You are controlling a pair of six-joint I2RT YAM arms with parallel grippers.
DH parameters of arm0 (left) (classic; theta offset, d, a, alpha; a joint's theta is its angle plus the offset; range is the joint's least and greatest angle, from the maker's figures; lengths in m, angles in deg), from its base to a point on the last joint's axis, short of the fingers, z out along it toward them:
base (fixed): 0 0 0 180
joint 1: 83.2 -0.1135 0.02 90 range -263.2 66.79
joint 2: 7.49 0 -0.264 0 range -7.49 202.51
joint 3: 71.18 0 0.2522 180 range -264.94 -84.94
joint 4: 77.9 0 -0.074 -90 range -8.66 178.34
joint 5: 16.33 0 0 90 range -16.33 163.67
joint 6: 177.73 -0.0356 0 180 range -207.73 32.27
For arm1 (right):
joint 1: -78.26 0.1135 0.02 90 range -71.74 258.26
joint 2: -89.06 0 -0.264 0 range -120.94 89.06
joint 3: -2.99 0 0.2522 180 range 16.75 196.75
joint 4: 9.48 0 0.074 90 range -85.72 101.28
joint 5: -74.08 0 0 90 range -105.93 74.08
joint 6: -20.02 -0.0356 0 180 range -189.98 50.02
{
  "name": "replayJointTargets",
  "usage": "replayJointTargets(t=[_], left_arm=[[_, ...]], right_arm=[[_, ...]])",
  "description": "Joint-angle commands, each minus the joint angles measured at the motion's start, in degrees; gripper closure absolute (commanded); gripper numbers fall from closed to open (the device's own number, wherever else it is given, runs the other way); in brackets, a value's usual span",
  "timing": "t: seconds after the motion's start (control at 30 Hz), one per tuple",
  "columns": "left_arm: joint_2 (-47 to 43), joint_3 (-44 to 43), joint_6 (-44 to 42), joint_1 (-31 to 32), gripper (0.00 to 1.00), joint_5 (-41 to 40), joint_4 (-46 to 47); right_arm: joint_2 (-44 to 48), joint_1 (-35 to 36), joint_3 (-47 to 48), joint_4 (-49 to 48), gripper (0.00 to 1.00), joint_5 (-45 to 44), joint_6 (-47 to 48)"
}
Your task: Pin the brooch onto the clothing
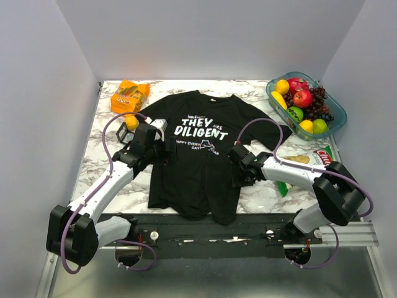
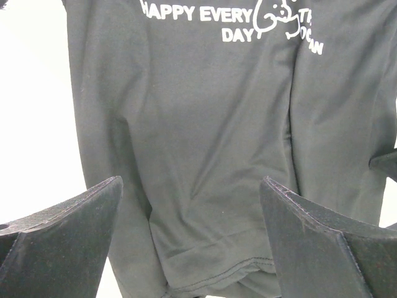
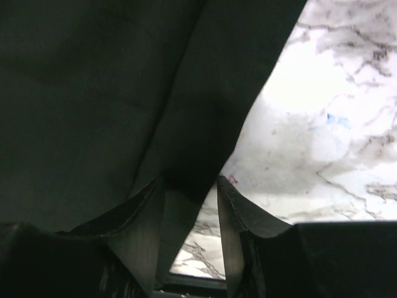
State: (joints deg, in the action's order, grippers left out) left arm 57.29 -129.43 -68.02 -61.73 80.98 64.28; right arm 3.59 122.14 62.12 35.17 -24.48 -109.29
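the right gripper (image 3: pixel 189 181) straddles the black t-shirt's (image 1: pixel 198 167) edge at its 4 o'clock side, jaws narrow; whether they truly pinch cloth i cannot tell. the left gripper (image 2: pixel 191 180) gapes wide at 9 o'clock. no brooch shows anywhere. a tug here could bunch the fabric and bury it.

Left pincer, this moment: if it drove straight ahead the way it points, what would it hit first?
The black T-shirt: the open left pincer points at plain fabric below the white print, with nothing between them. Depth is unclear.
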Motion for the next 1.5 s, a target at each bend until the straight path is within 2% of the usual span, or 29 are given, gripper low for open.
replayJointTargets(t=[0.0, 0.1, 0.13, 0.47, 0.57, 0.7, 0.77, 0.8, 0.83, 0.93, 1.03, 1.17, 1.3, 1.47], left_arm=[[-0.7, 0.4, -0.9, -0.2, 0.01, -1.9, -1.3], [-1.2, 0.5, -0.9, -0.2, 0.01, -2.7, -1.4], [-1.6, 0.6, -0.9, -0.2, 0.01, -2.7, -1.3], [-0.5, 0.7, 0.5, -0.3, 0.01, -2.2, -1.2], [-1.7, 2.1, 3.9, 0.2, 0.01, -2.1, -1.1], [-5.0, 5.5, 8.2, 3.1, 0.01, -5.1, -1.4], [-6.8, 7.2, 11.7, 5.6, 0.01, -6.9, -3.1], [-7.5, 7.8, 13.3, 6.6, 0.01, -8.5, -3.6], [-8.9, 9.0, 14.9, 9.1, 0.01, -9.8, -4.9], [-11.4, 10.8, 21.8, 12.8, 0.01, -15.2, -7.5], [-12.0, 10.6, 27.5, 16.2, 0.01, -22.0, -11.7], [-11.5, 9.4, 30.3, 17.2, 0.01, -25.9, -15.6], [-12.9, 11.3, 32.2, 17.2, 0.01, -23.7, -15.2], [-13.9, 16.9, 33.5, 17.3, 0.02, -19.9, -12.3]], right_arm=[[-2.6, -1.4, 1.4, -2.8, 0.7, -0.9, 0.3], [-2.5, -3.5, 0.4, -2.7, 0.94, -0.7, 0.1], [-2.0, -4.1, 0.0, -2.6, 0.99, -0.7, 0.2], [4.3, -13.5, -1.1, -0.7, 0.99, -3.0, 5.7], [3.9, -16.3, 0.2, -0.3, 0.99, -4.2, 7.9], [5.8, -16.6, 2.4, 3.0, 0.99, -6.1, 9.7], [8.5, -16.5, 3.1, 4.7, 0.95, -6.2, 10.7], [9.4, -16.5, 3.6, 6.6, 0.88, -6.1, 10.7], [10.7, -16.5, 3.8, 7.8, 0.69, -5.3, 11.0], [15.3, -14.1, 3.6, 10.7, 0.39, -2.6, 11.1], [17.8, -7.2, 4.2, 13.9, 0.34, -2.4, 7.9], [17.6, 1.4, 4.2, 16.0, 0.34, -2.3, 1.9], [16.2, 9.4, 2.9, 14.6, 0.34, -2.5, -3.7], [11.0, 13.7, 1.4, 12.5, 0.33, -2.1, -6.8]])
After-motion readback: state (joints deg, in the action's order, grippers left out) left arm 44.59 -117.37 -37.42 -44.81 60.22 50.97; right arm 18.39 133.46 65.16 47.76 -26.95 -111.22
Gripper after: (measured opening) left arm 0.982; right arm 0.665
